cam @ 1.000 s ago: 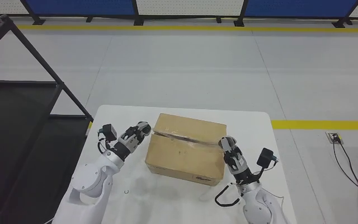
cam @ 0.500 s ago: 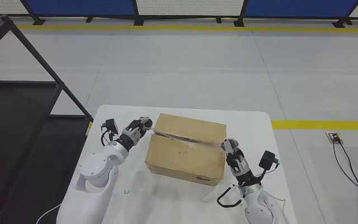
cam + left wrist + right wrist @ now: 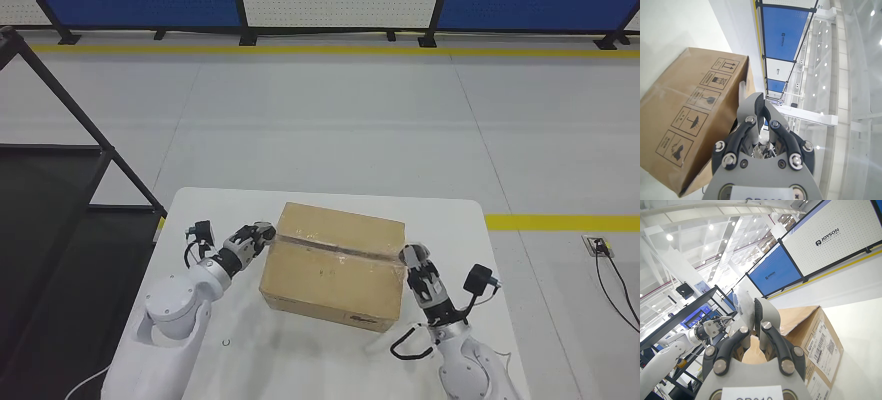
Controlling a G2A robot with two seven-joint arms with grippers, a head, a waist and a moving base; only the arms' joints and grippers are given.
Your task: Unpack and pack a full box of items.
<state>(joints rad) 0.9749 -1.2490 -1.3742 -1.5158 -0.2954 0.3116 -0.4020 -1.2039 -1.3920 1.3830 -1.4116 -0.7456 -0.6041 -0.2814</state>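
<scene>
- Right now the box (image 3: 335,265) sits in the middle of the counter (image 3: 300,345). Its flaps are down, and a band of clear tape (image 3: 335,247) runs left to right along its top seam.
- My left arm (image 3: 175,305) comes in from the near left. The elbow is bent low over the counter, and the forearm angles far and right toward the box.
- My left fingers (image 3: 262,234) are at the left end of that seam, just at the box's upper edge.
- From the left wrist, the box's printed side (image 3: 687,106) lies just beside me and my left fingers (image 3: 762,108) are closed pad to pad.
- A pale strip (image 3: 742,90) sticks up beside one of them. I cannot tell whether it is caught between the pads.
- My right arm (image 3: 455,350) comes in from the near right, with the forearm pointing far and slightly left.
- My right fingers (image 3: 411,256) are at the right end of the seam, at the box's top corner.
- From the right wrist, my right fingers (image 3: 755,309) are pinched together on a crumpled end of the clear tape (image 3: 745,306), which stands up above the tips.
- The labelled end of the box (image 3: 810,332) lies just beside them.
- Across the box top, the right wrist view also catches my left fingers (image 3: 724,321), tips together at the opposite end.
</scene>
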